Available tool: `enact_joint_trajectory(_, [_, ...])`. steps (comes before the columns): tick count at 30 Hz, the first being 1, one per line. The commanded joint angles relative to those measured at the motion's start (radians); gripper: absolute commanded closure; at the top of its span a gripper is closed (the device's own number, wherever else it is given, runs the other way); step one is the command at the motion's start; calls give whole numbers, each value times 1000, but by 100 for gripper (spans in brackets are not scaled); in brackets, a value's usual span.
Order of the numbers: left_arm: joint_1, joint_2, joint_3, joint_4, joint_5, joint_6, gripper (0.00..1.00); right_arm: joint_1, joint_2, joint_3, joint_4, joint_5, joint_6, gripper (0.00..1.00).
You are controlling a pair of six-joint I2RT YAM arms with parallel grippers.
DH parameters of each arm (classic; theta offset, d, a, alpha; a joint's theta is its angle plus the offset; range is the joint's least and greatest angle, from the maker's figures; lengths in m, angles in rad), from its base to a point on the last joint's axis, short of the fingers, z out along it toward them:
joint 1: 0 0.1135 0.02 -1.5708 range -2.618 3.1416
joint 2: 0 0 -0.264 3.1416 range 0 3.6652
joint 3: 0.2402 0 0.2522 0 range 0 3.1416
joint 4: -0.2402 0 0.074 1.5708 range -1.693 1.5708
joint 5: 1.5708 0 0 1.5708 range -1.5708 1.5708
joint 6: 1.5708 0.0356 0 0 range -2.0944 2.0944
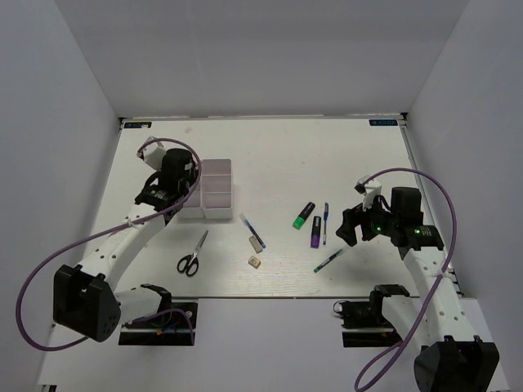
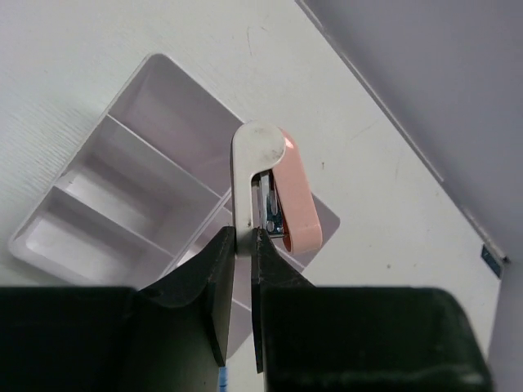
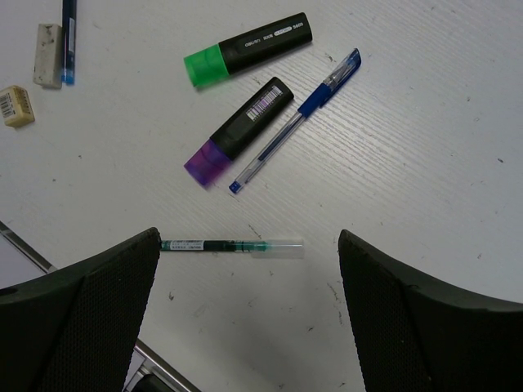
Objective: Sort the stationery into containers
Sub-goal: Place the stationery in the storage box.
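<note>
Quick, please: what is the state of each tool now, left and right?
Left tool: closed, holding a pink and white stapler.
Right tool: open, holding nothing.

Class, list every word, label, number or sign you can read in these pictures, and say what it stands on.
No text can be quoted; all is too small or blurred.
Green-and-black highlighter: white print, unreadable.
Purple-and-black highlighter: barcode label, digits unreadable.
Small beige eraser: dark print, blurred.
Thin green pen: barrel marking, unreadable.
Blue sticker at the far right corner: unreadable.
</note>
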Motion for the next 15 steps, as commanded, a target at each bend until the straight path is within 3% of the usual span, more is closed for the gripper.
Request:
enact_joint_trajectory(1, [62,23,57,-22,113,-95,100,-4,-18,18,2,3,-13,10])
enact_joint_trajectory(7, [125,73,34,24,181,-230,100,-5,-18,20,3,13,-16,10])
enact_joint_trajectory(15, [146,142,92,27,190,-278,100,-5,-21,18,2,19,-18,10])
